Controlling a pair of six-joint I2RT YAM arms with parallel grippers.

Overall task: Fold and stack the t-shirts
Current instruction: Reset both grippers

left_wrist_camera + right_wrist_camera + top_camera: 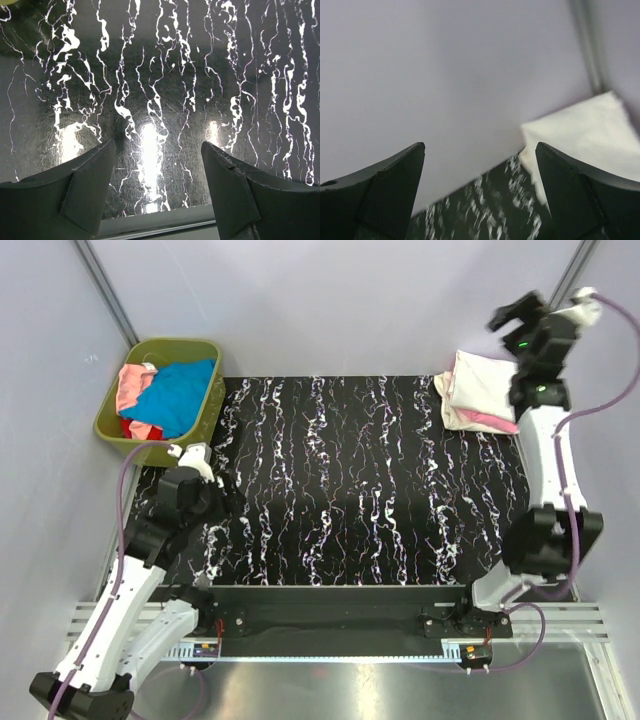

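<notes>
Where the right claw hangs raised near the far right corner, its 2 fingers stand wide apart with nothing between them; from above it is only a motion-blurred dark shape. Just left of that arm, at least 3 folded t-shirts lie stacked on the black, white-veined surface: a cream shirt on top, a pink shirt showing only as an edge under its near side, and another cream shirt under the pink one. The right wrist view catches a large part of the top cream shirt, with 2 of its corners. The left claw is also open and empty, well above bare surface at the near left; from above its fingers melt into the dark pattern. In the olive basket at the far left lie crumpled shirts: a blue shirt, a light pink shirt, and a red shirt that is mostly buried. Whether more lie beneath cannot be told.
</notes>
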